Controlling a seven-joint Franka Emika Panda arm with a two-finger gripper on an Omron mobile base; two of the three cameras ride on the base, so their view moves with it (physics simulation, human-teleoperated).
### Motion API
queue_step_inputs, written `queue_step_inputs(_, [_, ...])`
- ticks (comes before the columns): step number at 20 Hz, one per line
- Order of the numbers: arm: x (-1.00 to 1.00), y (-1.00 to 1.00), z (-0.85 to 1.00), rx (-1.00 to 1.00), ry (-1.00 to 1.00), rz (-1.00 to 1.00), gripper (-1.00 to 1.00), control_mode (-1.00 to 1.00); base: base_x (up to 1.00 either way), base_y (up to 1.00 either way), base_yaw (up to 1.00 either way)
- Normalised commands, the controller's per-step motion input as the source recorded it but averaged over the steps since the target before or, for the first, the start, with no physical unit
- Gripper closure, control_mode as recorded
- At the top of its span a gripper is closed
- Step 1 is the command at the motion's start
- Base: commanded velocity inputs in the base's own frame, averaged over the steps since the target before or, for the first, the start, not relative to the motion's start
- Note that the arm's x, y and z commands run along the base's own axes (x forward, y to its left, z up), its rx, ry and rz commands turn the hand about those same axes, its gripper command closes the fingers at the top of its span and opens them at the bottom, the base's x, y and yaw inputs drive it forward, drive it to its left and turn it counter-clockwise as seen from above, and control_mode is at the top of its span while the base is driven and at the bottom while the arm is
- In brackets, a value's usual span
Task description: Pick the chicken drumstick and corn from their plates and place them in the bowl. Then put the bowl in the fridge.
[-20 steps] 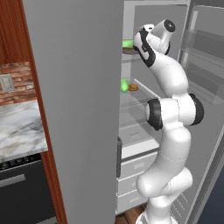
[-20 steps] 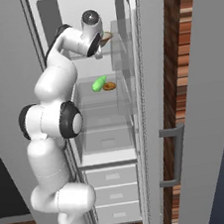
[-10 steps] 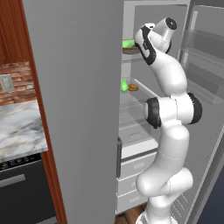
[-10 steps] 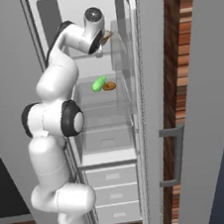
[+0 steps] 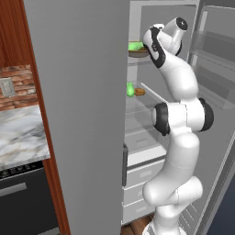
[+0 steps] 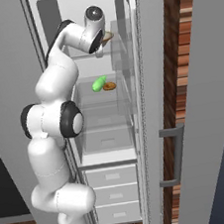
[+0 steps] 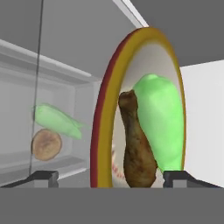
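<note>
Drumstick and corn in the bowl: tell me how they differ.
In the hand view, the drumstick is dark brown and lumpy, while the corn is bright green and smooth. The drumstick is narrower, tapering to a thin end; the corn is broader and rounded. The drumstick lies nearer the bowl's middle, the corn toward its far rim. Both are elongated, lie side by side touching, and sit inside the bowl.

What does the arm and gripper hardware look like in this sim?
The arm is glossy white, built of rounded, bulbous links with dark grey-black bands and caps at the joints. No cables visible. The gripper has two small dark grey fingertips with squared ends.
</note>
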Motion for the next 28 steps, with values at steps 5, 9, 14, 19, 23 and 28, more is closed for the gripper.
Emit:
queue_step_inputs(5, [-0.48, -0.05, 0.08, 0.00, -0.02, 0.00, -1.00, -1.00, 0.00, 0.00, 0.00])
queue_step_inputs(9, [-0.67, 0.01, 0.03, 0.00, -0.01, 0.00, -1.00, -1.00, 0.00, 0.00, 0.00])
queue_step_inputs(14, [-0.78, 0.17, -0.10, 0.00, -0.07, -0.01, -1.00, -1.00, 0.00, 0.00, 0.00])
queue_step_inputs(19, [-0.91, 0.13, -0.27, 0.00, -0.22, -0.02, -1.00, -1.00, 0.00, 0.00, 0.00])
queue_step_inputs(23, [-0.94, 0.07, -0.20, 0.00, -0.12, -0.09, -1.00, -1.00, 0.00, 0.00, 0.00])
queue_step_inputs(28, [-0.94, 0.04, -0.14, 0.00, 0.00, -0.08, -1.00, -1.00, 0.00, 0.00, 0.00])
